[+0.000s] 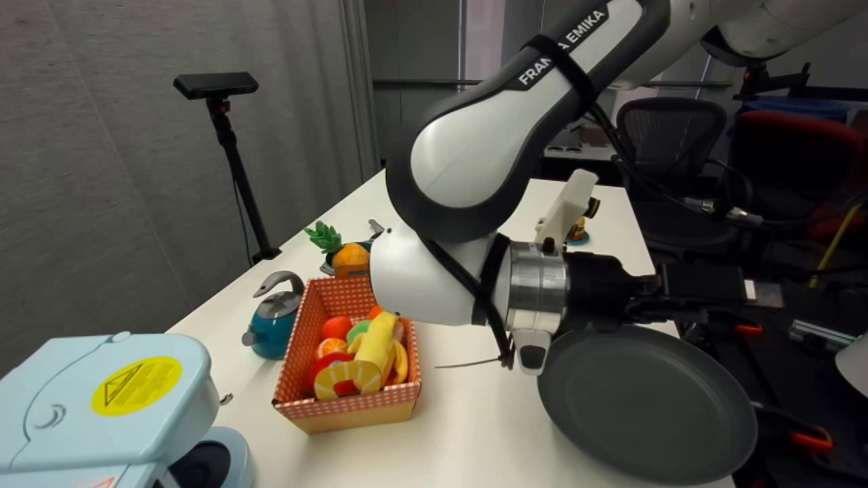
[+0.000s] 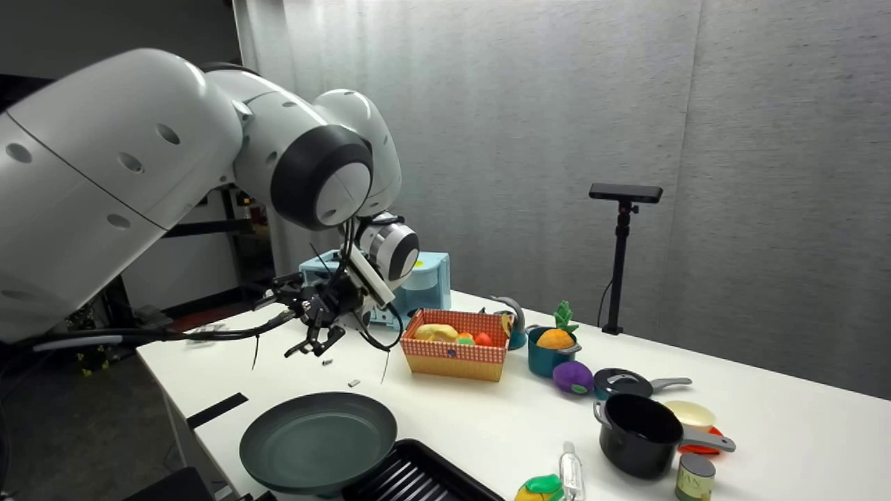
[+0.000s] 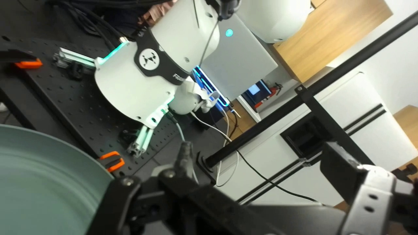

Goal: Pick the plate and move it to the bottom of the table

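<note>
Carefully, now. See the hand spread wide at the bottom of the wrist view, with nothing between its fingers. Find the dark grey plate at the bottom of the frame in an exterior view, left of the middle, close to the side of the white bench and right by the black ridged tray. Can't tell if touching.

Watch out for bumps. Expect a knock on the rim from a hand turned sideways and not down, as in both exterior views. Could then tip the plate, or shove it off the bench, so near its side. Might also slip from a weak pinch, being wide, with most of the weight far from the hand. Could drag the tray along, or hit the orange-and-black clip, near the rim in the wrist view. Better to turn the hand down first, for a pinch over the rim, and then lift slowly.

As for the plate, points no way at all: looks round, with the hollow side up and no handle in sight, so has no long axis. Only looks stretched from the slant.
</note>
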Robot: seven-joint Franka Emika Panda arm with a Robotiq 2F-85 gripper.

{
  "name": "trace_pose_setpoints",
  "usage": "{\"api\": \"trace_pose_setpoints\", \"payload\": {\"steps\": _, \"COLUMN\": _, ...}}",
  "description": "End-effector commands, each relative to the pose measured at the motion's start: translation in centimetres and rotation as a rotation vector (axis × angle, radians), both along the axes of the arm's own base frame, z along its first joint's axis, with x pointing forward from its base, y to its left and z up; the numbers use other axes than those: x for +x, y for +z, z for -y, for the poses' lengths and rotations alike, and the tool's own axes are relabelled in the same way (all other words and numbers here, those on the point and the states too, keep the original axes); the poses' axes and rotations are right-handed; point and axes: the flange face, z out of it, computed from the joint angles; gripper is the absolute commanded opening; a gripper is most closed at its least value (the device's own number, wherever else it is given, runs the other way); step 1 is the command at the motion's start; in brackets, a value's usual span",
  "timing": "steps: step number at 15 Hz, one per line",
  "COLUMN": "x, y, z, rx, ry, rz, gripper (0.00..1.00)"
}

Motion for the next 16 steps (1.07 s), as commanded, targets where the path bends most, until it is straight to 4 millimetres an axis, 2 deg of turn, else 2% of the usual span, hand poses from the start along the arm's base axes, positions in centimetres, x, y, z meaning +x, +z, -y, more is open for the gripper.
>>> {"api": "trace_pose_setpoints", "payload": {"steps": 1, "x": 1.9, "y": 3.0, "z": 1.2, "rx": -0.023, "ry": 0.087, "rz": 0.132, "gripper": 1.00}}
{"api": "trace_pose_setpoints", "payload": {"steps": 4, "x": 3.8, "y": 3.2, "z": 2.1, "rx": -0.078, "ry": 0.139, "rz": 0.221, "gripper": 1.00}}
{"api": "trace_pose_setpoints", "payload": {"steps": 9, "x": 6.7, "y": 0.8, "z": 4.2, "rx": -0.201, "ry": 0.241, "rz": 0.459, "gripper": 1.00}}
{"api": "trace_pose_setpoints", "payload": {"steps": 13, "x": 9.5, "y": 0.6, "z": 6.3, "rx": -0.258, "ry": 0.309, "rz": 0.663, "gripper": 1.00}}
{"api": "trace_pose_setpoints", "payload": {"steps": 16, "x": 11.4, "y": 1.4, "z": 7.5, "rx": -0.240, "ry": 0.303, "rz": 0.831, "gripper": 1.00}}
